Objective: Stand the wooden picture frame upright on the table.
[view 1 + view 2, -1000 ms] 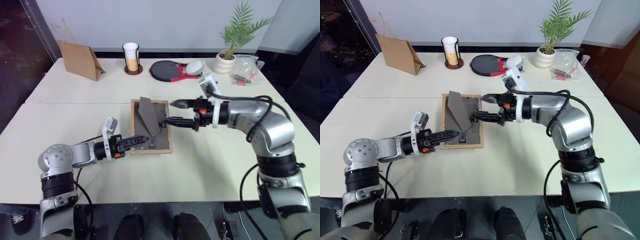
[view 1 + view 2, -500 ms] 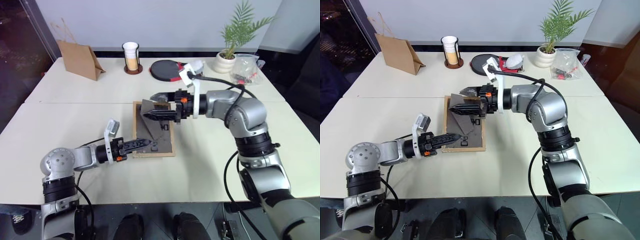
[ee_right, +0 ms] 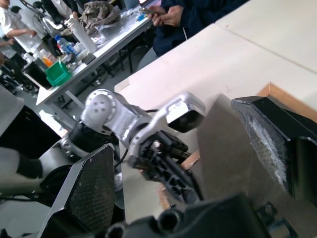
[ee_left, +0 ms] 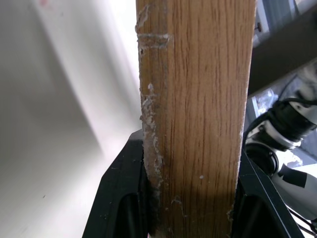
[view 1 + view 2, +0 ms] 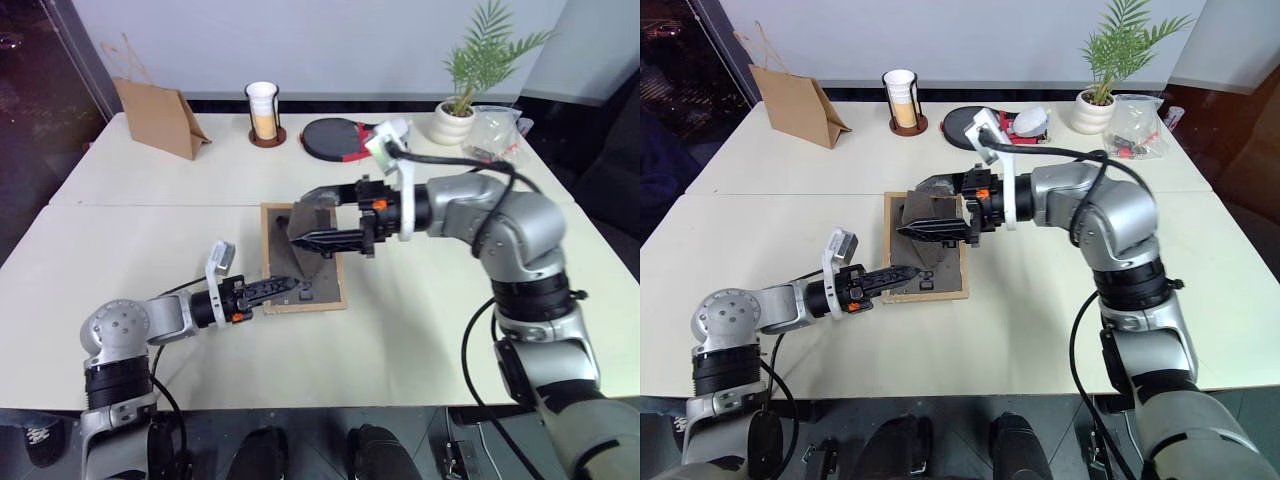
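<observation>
Frame: the small light-wood picture frame (image 5: 303, 262) is held back-up above the pale cream table.
Left gripper (image 5: 283, 286): the frame's left edge is being clamped.
Right gripper (image 5: 312, 218): jaws are being held wide around the grey fold-out stand (image 5: 925, 222).

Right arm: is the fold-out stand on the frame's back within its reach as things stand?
Probably yes. The right gripper has its open fingers on either side of the raised fold-out stand, not yet closed on it. The left gripper is clamped on the wooden picture frame at its left edge, clear of that approach.

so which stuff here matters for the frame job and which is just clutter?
Job:
frame, held back up off the table
fold-out stand
table
left gripper, shut on the frame's left edge
right gripper, open around the stand

Clutter:
paper bag
cup
paddle
plant
plastic bag
</observation>
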Controlling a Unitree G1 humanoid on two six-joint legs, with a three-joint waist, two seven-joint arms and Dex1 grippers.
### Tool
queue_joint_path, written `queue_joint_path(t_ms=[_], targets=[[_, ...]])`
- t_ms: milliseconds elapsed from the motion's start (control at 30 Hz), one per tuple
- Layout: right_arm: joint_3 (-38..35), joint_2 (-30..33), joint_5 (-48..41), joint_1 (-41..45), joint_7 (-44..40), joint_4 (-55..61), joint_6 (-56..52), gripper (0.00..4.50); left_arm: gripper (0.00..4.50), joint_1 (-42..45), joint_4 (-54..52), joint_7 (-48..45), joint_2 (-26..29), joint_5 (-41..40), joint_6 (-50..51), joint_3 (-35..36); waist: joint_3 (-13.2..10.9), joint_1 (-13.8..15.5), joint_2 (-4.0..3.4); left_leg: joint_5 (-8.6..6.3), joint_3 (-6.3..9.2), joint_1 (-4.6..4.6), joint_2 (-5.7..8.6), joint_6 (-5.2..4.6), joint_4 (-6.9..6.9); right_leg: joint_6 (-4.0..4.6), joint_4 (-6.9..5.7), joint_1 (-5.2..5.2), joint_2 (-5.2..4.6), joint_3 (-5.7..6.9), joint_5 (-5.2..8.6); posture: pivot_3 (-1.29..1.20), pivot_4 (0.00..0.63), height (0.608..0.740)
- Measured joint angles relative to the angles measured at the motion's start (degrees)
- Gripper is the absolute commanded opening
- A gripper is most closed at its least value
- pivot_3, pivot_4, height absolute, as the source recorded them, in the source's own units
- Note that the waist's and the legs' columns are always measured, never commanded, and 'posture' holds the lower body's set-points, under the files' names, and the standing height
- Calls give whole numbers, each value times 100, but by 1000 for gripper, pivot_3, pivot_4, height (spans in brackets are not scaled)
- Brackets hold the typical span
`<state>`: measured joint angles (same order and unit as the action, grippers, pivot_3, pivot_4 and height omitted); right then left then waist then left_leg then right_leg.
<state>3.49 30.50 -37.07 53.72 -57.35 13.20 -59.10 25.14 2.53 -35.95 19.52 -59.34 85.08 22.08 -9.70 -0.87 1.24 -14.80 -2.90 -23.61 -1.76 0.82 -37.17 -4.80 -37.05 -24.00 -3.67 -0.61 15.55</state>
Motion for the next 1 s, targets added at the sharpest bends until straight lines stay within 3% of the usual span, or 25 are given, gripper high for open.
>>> queue_joint_path(t_ms=[133,233,300,400,467,567,767,900,1000], targets=[[-64,328,93,-156,110,210,159,4459,1067,-2,27,-9,30,-3,-76,-46,0,-20,0,0,-2,0,0,0,1,6,0,-3,-1,-3,3,0,150,740],[326,993,1331,-286,249,-87,1723,4459,1067,6,-8,-6,31,-51,-54,-84,0,3,0,0,-10,-2,4,0,1,7,4,-5,-1,-8,3,0,150,740],[750,1515,2521,-490,385,-510,3422,4459,1067,20,-44,6,37,-141,-28,-63,0,20,1,0,-13,-4,7,0,1,5,10,-4,0,-8,2,0,150,740],[1245,1676,3959,-769,878,-1464,5907,4459,1067,65,-61,103,37,-270,61,-26,0,-13,1,1,-29,-4,6,-1,1,-2,9,-8,7,-18,-1,0,150,740],[1593,1647,5104,-799,1872,-2261,7761,4459,1067,133,-88,219,-7,-375,148,-22,-1,-41,2,6,-36,-4,4,7,-1,-4,-3,-20,13,-27,-1,0,150,740],[1910,1502,6590,-770,3431,-3130,9643,4459,1067,178,-166,380,-67,-597,279,25,-2,-42,3,37,-35,-3,-3,59,0,-4,-10,-24,27,-30,-1,0,150,740],[2201,934,8379,-469,5680,-3791,10997,4459,1067,414,-169,908,-222,-962,476,199,-2,-26,5,47,-30,-3,-6,75,-5,-5,-21,-25,43,-32,-1,0,150,740],[2341,686,9040,-136,6485,-4119,11197,4459,1067,490,-168,1188,-227,-1227,552,283,-3,-26,5,47,-30,-2,-5,76,-7,-5,-20,-21,43,-32,-1,0,150,740],[2452,593,9314,11,6801,-4412,11213,3599,1067,460,-193,1422,-231,-1420,560,337,-3,-27,5,48,-28,-2,-5,76,-6,-5,-20,-20,43,-31,-1,0,150,740]])
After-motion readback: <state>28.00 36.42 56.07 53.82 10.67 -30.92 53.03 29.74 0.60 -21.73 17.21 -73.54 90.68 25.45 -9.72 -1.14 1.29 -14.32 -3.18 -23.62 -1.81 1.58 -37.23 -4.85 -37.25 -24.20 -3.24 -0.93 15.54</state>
